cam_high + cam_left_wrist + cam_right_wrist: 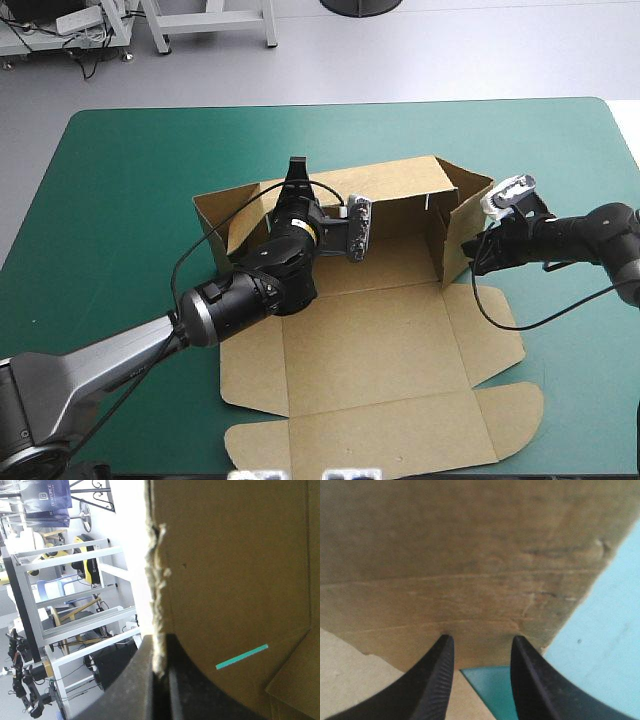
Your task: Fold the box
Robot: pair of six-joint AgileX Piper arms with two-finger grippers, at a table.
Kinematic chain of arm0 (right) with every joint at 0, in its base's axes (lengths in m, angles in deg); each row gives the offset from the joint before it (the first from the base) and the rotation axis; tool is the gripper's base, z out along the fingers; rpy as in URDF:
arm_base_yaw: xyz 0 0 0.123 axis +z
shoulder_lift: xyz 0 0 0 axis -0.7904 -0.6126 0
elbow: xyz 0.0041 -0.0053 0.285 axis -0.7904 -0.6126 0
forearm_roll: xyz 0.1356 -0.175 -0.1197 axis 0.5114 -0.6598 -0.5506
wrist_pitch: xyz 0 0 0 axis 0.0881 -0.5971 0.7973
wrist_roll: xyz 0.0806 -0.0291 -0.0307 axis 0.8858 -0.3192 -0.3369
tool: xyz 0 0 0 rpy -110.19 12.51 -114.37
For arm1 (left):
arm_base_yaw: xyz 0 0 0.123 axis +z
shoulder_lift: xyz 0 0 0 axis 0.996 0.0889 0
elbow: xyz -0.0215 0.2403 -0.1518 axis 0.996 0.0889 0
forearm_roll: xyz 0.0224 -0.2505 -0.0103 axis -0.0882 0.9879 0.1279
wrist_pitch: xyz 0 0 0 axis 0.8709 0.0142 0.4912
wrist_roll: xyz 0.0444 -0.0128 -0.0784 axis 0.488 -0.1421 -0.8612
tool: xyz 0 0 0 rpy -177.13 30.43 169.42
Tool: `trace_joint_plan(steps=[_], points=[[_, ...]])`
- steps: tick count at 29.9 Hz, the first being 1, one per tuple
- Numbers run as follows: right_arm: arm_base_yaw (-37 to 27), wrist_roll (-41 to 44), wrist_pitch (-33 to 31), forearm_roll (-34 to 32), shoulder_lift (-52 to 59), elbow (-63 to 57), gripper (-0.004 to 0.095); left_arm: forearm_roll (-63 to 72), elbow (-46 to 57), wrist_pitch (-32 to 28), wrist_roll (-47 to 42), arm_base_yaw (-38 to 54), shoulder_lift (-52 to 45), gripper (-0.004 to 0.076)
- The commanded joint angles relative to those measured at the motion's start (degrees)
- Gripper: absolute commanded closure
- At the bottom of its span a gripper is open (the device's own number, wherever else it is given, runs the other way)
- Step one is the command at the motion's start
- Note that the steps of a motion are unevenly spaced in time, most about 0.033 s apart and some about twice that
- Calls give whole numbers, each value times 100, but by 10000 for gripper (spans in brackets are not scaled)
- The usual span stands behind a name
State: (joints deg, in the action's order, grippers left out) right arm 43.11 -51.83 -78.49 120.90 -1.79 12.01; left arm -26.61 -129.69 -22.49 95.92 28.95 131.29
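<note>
The brown box lies in the middle of the table with its back wall and both side walls raised and its lid flat toward the front edge. My left gripper reaches over the back wall's top edge. In the left wrist view it is shut on the torn edge of the board. My right gripper is at the outside of the right side wall, low down. In the right wrist view it stands open, both fingertips touching that wall, nothing between them.
The teal-green cover is bare to the left of, beyond and to the right of the box. The lid's rounded flaps reach close to the table's front edge. Teal-green cover shows beside the right wall.
</note>
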Motion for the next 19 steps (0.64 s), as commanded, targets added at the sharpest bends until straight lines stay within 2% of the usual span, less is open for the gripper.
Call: trace_joint_plan(steps=[1, 4, 12, 17, 19], points=[[-33, -458, 407, 657, 238, 129, 550, -103, -163, -48, -31, -67, -168, 734], [-33, -591, 723, 851, 238, 129, 550, -103, -163, -51, -31, -67, -168, 734], [-33, -644, 809, 806, 248, 139, 551, -103, -163, -13, -31, -67, -168, 734], [-33, -190, 1055, 642, 572, 139, 551, -127, -163, -13, -31, -67, -168, 734], [-125, 181, 1182, 352, 827, 194, 551, -127, -163, -13, -31, -67, -168, 734]])
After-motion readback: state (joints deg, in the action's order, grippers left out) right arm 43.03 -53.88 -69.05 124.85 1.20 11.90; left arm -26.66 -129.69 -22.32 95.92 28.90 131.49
